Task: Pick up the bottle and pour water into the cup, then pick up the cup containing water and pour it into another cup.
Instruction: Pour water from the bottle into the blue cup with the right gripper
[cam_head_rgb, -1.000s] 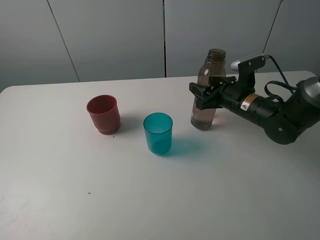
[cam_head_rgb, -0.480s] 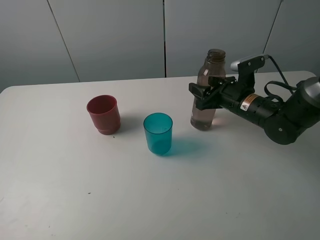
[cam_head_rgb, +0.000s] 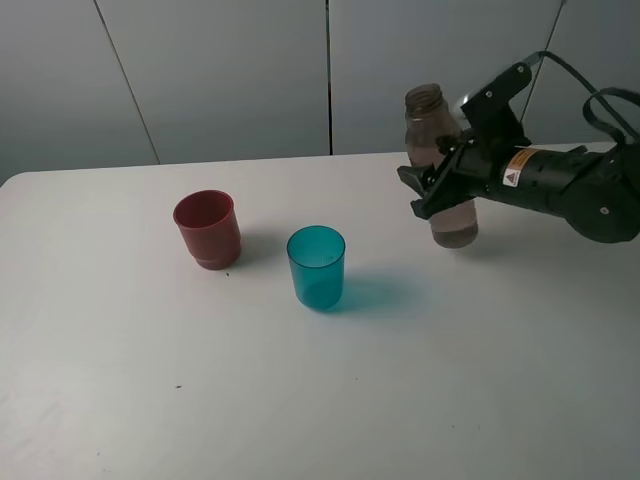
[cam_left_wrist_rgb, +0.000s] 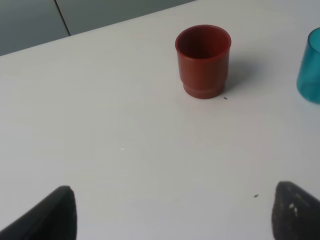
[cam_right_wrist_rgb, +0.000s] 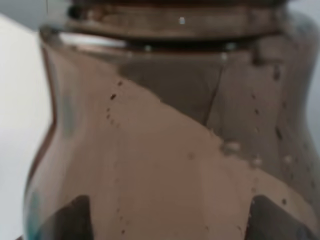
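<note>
My right gripper (cam_head_rgb: 433, 189) is shut on the smoky grey-brown bottle (cam_head_rgb: 428, 122), holding it by the middle, off the table and leaning a little, right of the cups. Water shows in its base. The bottle (cam_right_wrist_rgb: 165, 145) fills the right wrist view, with dark fingertips (cam_right_wrist_rgb: 67, 220) at both sides. The teal cup (cam_head_rgb: 316, 265) stands upright mid-table, to the left of the bottle and lower; its edge shows in the left wrist view (cam_left_wrist_rgb: 311, 67). The red cup (cam_head_rgb: 207, 228) stands further left, empty as seen in the left wrist view (cam_left_wrist_rgb: 203, 60). My left gripper (cam_left_wrist_rgb: 172, 216) is open over bare table, short of the red cup.
The white table (cam_head_rgb: 400, 390) carries only the two cups. Grey wall panels (cam_head_rgb: 230, 70) rise behind its far edge. The left arm does not show in the exterior high view.
The right gripper has lifted the bottle off the table, carried it a little to the right and tipped it slightly. Both cups stay where they were.
</note>
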